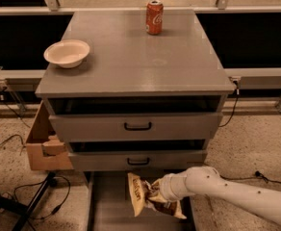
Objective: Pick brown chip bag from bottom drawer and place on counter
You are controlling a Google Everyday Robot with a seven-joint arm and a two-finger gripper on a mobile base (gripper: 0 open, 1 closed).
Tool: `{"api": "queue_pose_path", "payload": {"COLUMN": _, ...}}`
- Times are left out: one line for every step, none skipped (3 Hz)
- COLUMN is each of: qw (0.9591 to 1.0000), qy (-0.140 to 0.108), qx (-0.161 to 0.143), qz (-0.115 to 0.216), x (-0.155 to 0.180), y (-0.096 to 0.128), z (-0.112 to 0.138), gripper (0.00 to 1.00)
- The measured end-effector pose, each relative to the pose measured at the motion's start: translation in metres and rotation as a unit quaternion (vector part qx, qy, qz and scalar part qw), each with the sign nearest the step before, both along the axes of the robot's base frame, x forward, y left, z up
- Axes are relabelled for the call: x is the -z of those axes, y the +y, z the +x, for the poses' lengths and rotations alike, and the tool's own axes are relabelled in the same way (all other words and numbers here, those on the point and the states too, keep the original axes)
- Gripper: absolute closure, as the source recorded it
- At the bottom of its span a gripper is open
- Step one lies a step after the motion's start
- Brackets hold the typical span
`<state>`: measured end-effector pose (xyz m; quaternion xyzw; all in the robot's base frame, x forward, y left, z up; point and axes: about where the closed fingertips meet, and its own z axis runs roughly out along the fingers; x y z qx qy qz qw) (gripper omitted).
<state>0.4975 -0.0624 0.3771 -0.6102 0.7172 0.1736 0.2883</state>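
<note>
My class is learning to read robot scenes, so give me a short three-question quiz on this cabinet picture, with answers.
1. True or false: the soda can stands upright on the counter.
2. Where is the gripper? A) above the bottom drawer B) beside the bowl C) inside the cardboard box
3. Fill in: the gripper holds the ____.
Key: 1 true; 2 A; 3 brown chip bag.
</note>
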Motion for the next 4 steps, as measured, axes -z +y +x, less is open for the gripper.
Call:
{"api": "queue_pose_path", "payload": {"qw": 0.998, "qy": 0.032, "qx": -0.049, "qz": -0.022, "x": -0.045, "y": 0.001, "z": -0.07, "gripper": 1.0}}
{"api": "queue_pose_path", "payload": {"qw": 0.9933, "qy": 0.057, "qx": -0.088, "qz": -0.048, "x": -0.103, "y": -0.019, "z": -0.124, "gripper": 1.0}}
{"api": "queue_pose_path", "payload": {"qw": 0.9927, "qy": 0.062, "qx": -0.086, "qz": -0.056, "x": -0.148, "y": -0.037, "z": -0.14, "gripper": 1.0}}
{"api": "queue_pose_path", "payload": {"qw": 0.9961, "qy": 0.057, "qx": -0.052, "qz": -0.043, "x": -0.205, "y": -0.045, "z": -0.132, "gripper": 1.0}}
